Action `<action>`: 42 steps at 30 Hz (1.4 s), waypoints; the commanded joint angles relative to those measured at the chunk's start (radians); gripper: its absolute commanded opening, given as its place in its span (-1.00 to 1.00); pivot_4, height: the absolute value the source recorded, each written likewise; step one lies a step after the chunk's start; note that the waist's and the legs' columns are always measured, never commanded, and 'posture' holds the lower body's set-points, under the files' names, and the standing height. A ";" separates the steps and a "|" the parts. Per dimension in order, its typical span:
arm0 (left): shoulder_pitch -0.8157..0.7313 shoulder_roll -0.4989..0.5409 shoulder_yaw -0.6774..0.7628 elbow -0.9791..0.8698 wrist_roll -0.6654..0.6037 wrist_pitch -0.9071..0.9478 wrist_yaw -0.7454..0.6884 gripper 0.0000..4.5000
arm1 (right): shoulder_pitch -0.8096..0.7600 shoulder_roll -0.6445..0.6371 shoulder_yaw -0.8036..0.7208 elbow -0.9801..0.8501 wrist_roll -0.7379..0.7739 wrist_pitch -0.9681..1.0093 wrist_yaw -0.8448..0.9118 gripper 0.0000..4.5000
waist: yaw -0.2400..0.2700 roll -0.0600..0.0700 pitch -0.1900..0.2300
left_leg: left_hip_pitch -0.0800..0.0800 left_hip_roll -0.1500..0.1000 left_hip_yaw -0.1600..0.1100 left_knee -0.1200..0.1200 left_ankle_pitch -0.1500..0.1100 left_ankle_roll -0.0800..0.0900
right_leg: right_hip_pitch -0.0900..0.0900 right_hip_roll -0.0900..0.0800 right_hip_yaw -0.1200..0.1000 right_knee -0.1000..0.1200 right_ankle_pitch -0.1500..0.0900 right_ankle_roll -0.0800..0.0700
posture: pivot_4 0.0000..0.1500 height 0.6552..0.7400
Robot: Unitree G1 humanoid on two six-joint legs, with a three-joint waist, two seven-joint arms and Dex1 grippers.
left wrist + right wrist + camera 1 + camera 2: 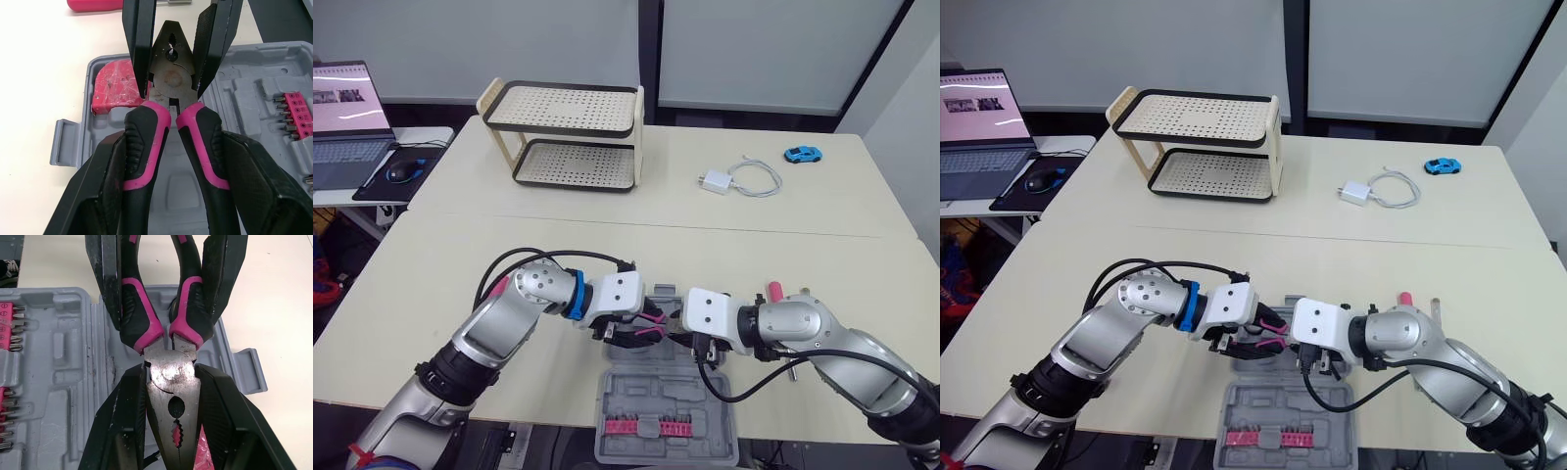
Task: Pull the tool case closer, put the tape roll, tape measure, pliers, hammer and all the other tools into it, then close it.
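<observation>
L pincer (175, 159) letting go of pliers (168, 81) grips, R pincer (171, 374) clamped on the head. Pliers held over open case (715, 403) at near worktop (607, 245) edge. Tape measure (116, 90) in case corner. Bare worktop up to rack (570, 137).

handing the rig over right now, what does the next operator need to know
Left gripper: letting go of the pliers at the pink handles. Right gripper: shut on the metal head. The pliers hang over the open tool case at the near edge of the table.
Done: case near and open; a red wrapped item, likely the tape measure, lies in it.
Left: seat the pliers, pack the pink-handled tool by the right arm and any others, close the case.
</observation>
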 commanded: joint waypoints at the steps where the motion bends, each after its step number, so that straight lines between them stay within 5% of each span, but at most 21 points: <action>1: 0.032 0.057 0.056 -0.008 -0.050 -0.072 -0.075 0.85 | -0.002 -0.025 -0.057 -0.030 -0.008 -0.033 0.019 -0.44 | 0.000 0.000 0.000 | 0.000 0.000 0.000 0.000 0.000 0.000 | 0.000 0.000 0.000 0.000 0.000 0.000 | 1.00 0.88; 2: 0.045 0.078 0.077 0.006 -0.063 -0.100 -0.093 0.99 | -0.003 -0.036 -0.067 -0.033 -0.004 -0.037 0.031 -0.44 | -0.001 0.000 0.000 | 0.000 0.000 0.000 0.000 0.000 0.000 | 0.000 0.000 0.000 0.000 0.000 0.000 | 1.00 0.88; 13: 0.219 0.219 0.276 0.186 -0.169 -0.424 -0.282 1.00 | -0.090 -0.189 -0.087 -0.023 -0.011 -0.049 0.206 -0.44 | 0.000 0.001 0.001 | 0.000 0.000 0.001 0.000 0.000 0.000 | -0.001 0.000 0.000 0.000 0.000 0.000 | 1.00 0.88; 28: 0.303 0.238 0.326 0.146 -0.171 -0.444 -0.257 1.00 | -0.182 -0.040 0.135 0.116 -0.174 -0.032 0.216 -0.44 | -0.003 0.001 0.001 | 0.000 0.001 0.001 0.000 0.000 0.000 | -0.003 0.000 0.000 0.002 0.000 -0.001 | 1.00 0.88; 42: 0.309 0.229 0.322 0.109 -0.171 -0.421 -0.228 1.00 | -0.147 0.030 0.184 0.200 -0.234 -0.041 0.226 -0.44 | -0.003 0.001 0.001 | -0.001 0.001 0.001 0.000 0.000 0.000 | -0.004 0.000 0.000 0.002 0.000 -0.001 | 1.00 0.88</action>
